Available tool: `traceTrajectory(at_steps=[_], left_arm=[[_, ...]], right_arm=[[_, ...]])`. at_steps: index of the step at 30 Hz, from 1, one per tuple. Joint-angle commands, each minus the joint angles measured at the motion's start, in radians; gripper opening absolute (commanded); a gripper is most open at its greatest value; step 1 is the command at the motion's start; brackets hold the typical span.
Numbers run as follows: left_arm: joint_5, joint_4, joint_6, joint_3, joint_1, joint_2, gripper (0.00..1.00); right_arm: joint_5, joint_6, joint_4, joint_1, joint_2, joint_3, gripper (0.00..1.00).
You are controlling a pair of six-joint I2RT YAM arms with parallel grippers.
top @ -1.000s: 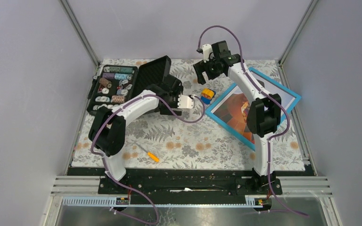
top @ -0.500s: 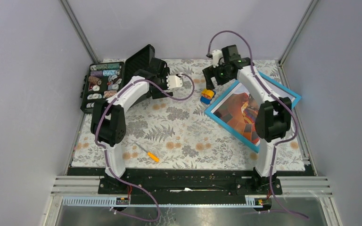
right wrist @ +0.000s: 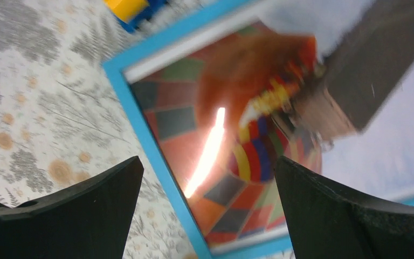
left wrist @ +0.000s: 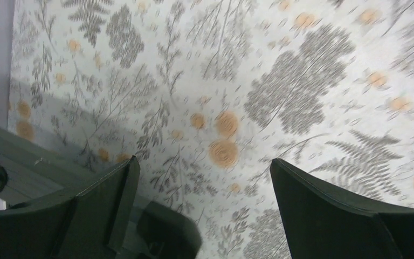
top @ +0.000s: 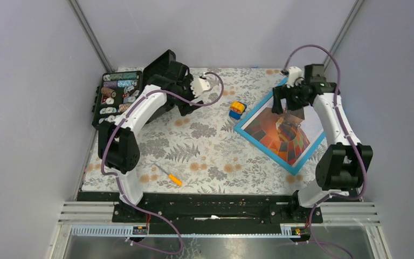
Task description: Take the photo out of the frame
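Black fingers [right wrist: 86, 216] of the right gripper [right wrist: 207, 208] stand spread wide, nothing between them, and below the gap lies the photo [right wrist: 232, 129]: an orange and red hot-air balloon with multicoloured panels against pale sky, a bright streak of glare across it. The photo sits inside the frame [right wrist: 140, 127], whose turquoise border runs between the print and the floral tablecloth [right wrist: 38, 102]. A blurred grey-brown shape crosses the upper right of that wrist view; what it is cannot be told.

Over on the left, the left gripper [left wrist: 202, 178] is released too, its dark fingers [left wrist: 102, 199] well apart above bare cloth, holding nothing.

From above, the right gripper [top: 290, 96] hangs over the far end of the frame [top: 245, 135], which lies flat and angled on the right side of the table, the photo [top: 283, 132] face up in it. Just beside the frame's far left corner sits a small yellow and blue toy [top: 237, 109]. The left gripper [top: 186, 105] is near the back left, beside the open black case of poker chips [top: 119, 97]. An orange-handled screwdriver [top: 170, 176] lies alone on the cloth towards the near edge, well apart from everything.
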Motion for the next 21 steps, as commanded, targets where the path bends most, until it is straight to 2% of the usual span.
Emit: traceTrajectory(at_steps=[1,6,10,15,21], left_arm=[[0.08,0.026,-0.144,0.049,-0.084,-0.05,0.99],[0.089,0.08,-0.249,0.06,-0.18,-0.018,0.99],[0.063,0.119,-0.309,0.06,-0.272,0.024,0.99],[-0.006,0.183,-0.31,0.079,-0.386,0.092,0.99],[0.04,0.167,-0.337,0.108,-0.401,0.114,0.99]], right_arm=[[0.029,-0.03,-0.043,-0.151,-0.074,-0.115,1.0],[0.066,0.002,-0.006,-0.337,-0.075,-0.226,1.0],[0.08,-0.005,0.017,-0.446,-0.016,-0.233,1.0],[0.158,-0.021,0.066,-0.496,0.088,-0.203,1.0],[0.213,0.0,0.139,-0.498,0.187,-0.204,1.0]])
